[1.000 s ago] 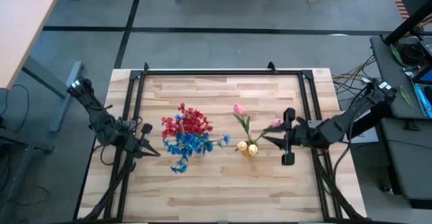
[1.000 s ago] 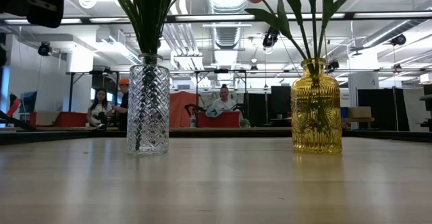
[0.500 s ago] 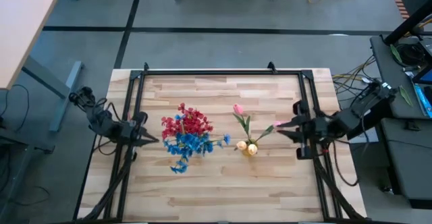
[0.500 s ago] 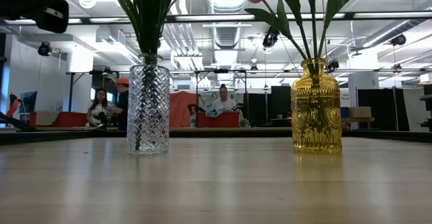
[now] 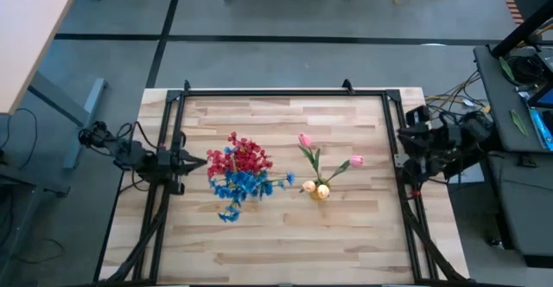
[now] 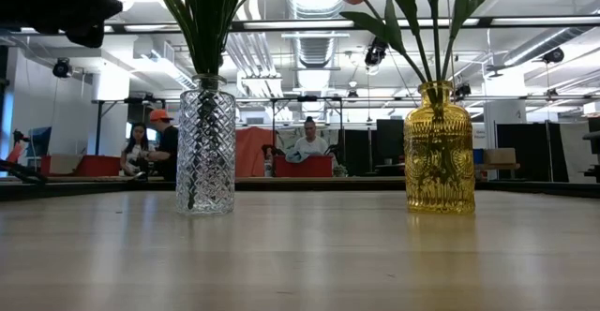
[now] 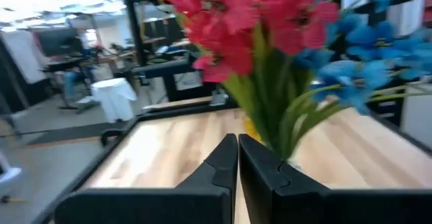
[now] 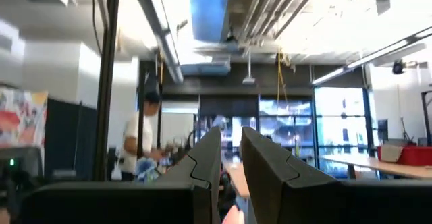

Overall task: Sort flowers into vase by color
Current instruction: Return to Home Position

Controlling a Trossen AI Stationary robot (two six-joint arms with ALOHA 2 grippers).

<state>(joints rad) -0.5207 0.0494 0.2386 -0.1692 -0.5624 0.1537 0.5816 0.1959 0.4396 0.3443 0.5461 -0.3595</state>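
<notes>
A clear cut-glass vase (image 6: pixel 205 147) stands on the table left of middle. It holds the red sprays (image 5: pixel 244 156) and the blue sprays (image 5: pixel 242 185) by their green stems. A yellow glass vase (image 6: pixel 439 147) stands right of middle and holds the pink tulips (image 5: pixel 304 138) and the cream buds (image 5: pixel 316 188). My left gripper (image 5: pixel 200 160) is shut and empty, level, and points at the red and blue flowers (image 7: pixel 270 28) from the table's left. My right gripper (image 5: pixel 404 153) is at the table's right edge, clear of the tulips. Its fingers (image 8: pixel 206 150) stand a narrow gap apart, with nothing between them.
A black frame rail (image 5: pixel 285 91) runs around the wooden tabletop, with uprights at both sides. Bare wood (image 5: pixel 285 244) lies between the vases and the near edge. In the low view, people (image 6: pixel 309 147) sit and stand in the room beyond the table.
My right gripper has drawn back from beside the pink tulip toward the table's right edge and has tipped upward. My left gripper has moved a little toward the far edge and has turned level toward the red and blue flowers. The vases and flowers have stayed in place.
</notes>
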